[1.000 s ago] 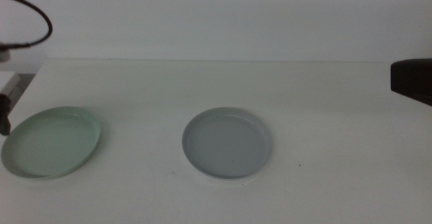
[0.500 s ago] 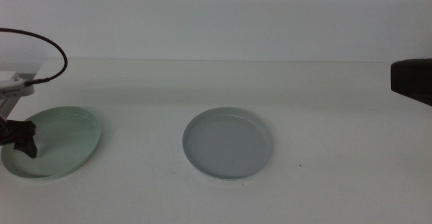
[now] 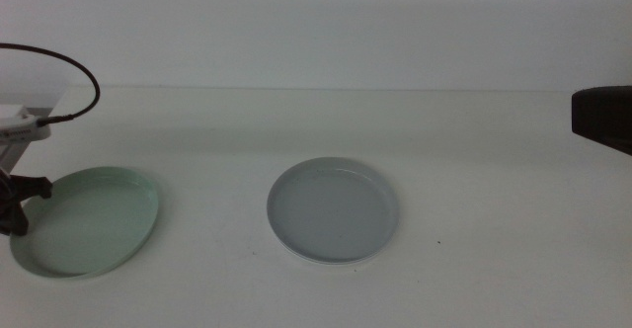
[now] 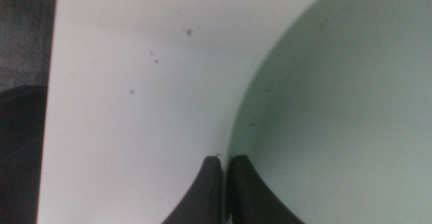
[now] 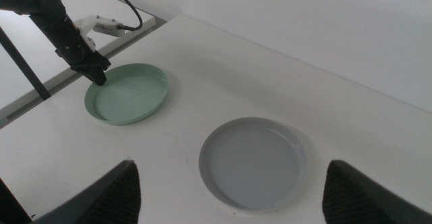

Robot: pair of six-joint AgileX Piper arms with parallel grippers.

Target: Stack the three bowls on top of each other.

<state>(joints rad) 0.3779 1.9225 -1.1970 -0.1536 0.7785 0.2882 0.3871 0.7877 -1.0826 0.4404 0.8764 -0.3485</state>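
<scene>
The mint green bowl lies on the table at the left; it also shows in the right wrist view and the left wrist view. My left gripper is shut on its left rim, with the rim pinched between the two jaws. The grey bowl lies at the table's middle. A white edge shows under its near rim, seemingly the white bowl beneath it. My right gripper is open and empty, held high to the right of the grey bowl.
The white table ends at a left edge just beyond the green bowl. A black cable loops above the left arm. The right arm's dark body shows at the right edge.
My left gripper came in over the green bowl's left rim and shut on it. The green bowl shifted a little to the right. The right arm and the grey bowl have not moved.
</scene>
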